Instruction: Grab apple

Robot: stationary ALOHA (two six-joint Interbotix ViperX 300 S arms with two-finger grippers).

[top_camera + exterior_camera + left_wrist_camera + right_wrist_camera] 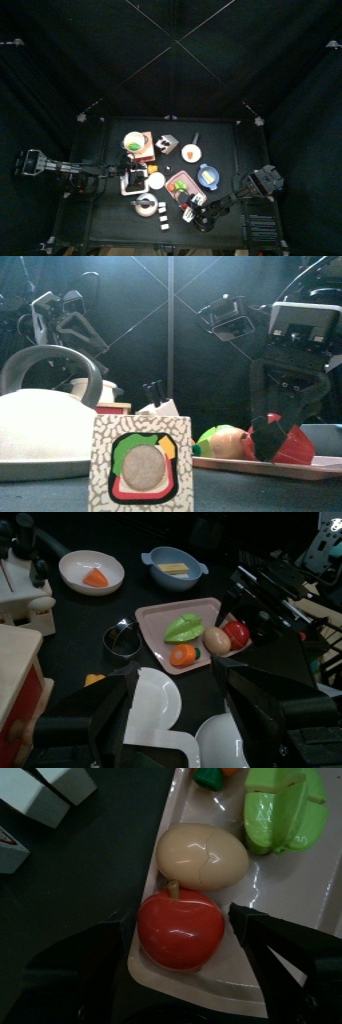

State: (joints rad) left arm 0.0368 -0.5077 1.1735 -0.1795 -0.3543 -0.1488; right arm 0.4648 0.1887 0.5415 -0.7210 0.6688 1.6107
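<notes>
At the front of the desk, just right of the middle, my right gripper (181, 958) straddles the glossy red plastic apple (181, 931) on the pink rectangular tray (287, 908), jaws spread, not yet clenched.

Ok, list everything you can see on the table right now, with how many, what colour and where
Apple: one, red, on the pink tray's corner, between the right jaws.
Egg-like piece: one, beige, touching the apple.
Green vegetable: one, on the tray.
Pink tray: one, mid-table.
White bowl: one, holding an orange piece.
Blue bowl: one, holding a yellow piece.
Kettle: one, white, front left.
Printed boxes: several, white, front centre.
Right gripper: black, open around the apple.
Left gripper: black, open, holding nothing.
</notes>
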